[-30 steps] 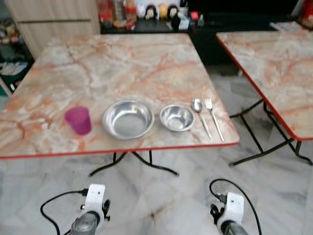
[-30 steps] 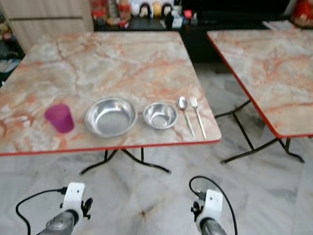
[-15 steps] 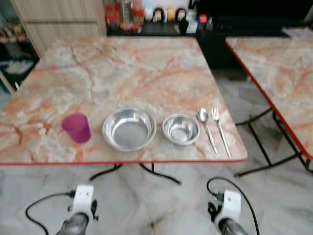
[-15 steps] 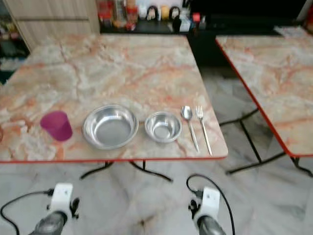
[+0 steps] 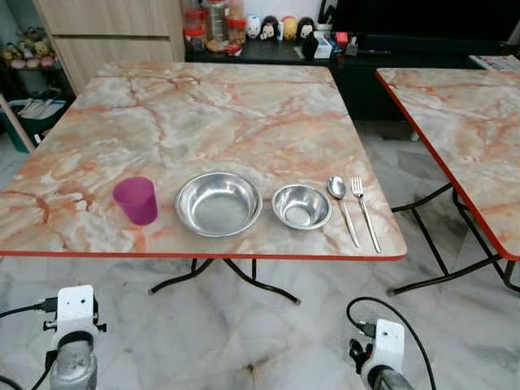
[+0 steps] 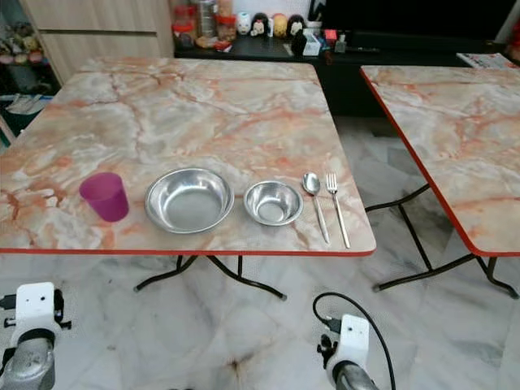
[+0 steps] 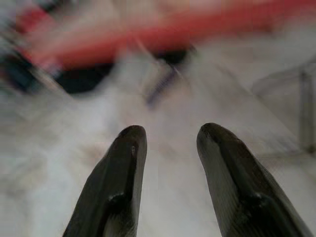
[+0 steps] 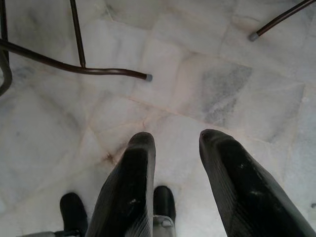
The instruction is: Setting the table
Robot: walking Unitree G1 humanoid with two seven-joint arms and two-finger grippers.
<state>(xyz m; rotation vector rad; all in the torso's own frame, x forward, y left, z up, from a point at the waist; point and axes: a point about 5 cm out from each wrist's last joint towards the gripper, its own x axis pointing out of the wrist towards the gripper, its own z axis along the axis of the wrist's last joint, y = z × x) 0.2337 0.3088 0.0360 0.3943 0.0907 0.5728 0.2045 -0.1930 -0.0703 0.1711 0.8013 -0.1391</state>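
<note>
Along the near edge of a marble-patterned table stand a purple cup, a large steel bowl, a small steel bowl, a spoon and a fork, in a row from left to right. Both arms hang low in front of the table, over the floor. The left wrist shows at the lower left and the right wrist at the lower right. In the left wrist view my left gripper is open and holds nothing. My right gripper is open over the tiles.
A second marble table with a red rim stands to the right, across a narrow gap. Black folding legs reach onto the marble floor under the near table. A dark counter with jars and figurines runs along the back wall.
The camera has shifted, so the table sits a little higher and sharper in the picture. The left wrist has swung outward to the left. The tableware has not moved.
</note>
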